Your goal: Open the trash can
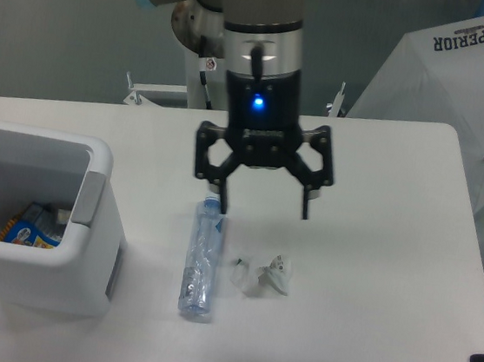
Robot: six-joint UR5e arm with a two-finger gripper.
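1. White, boxy plastic trash can (39, 276) with rounded corners stands at the table's (374, 248) left edge, top open, colourful packaging inside.
2. Black two-finger gripper (263, 203) hangs empty, jaws spread wide.
3. Clear cylindrical bottle (201, 262) lies beside crumpled wrapper (264, 275).

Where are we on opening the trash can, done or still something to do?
The opening looks done: the trash can shows its inside from above, with a colourful wrapper at the bottom and no lid across the top. Nothing is in hand: the pincer is open and empty, up over the table near the clear bottle and crumpled wrapper. Nothing visible remains for this step.
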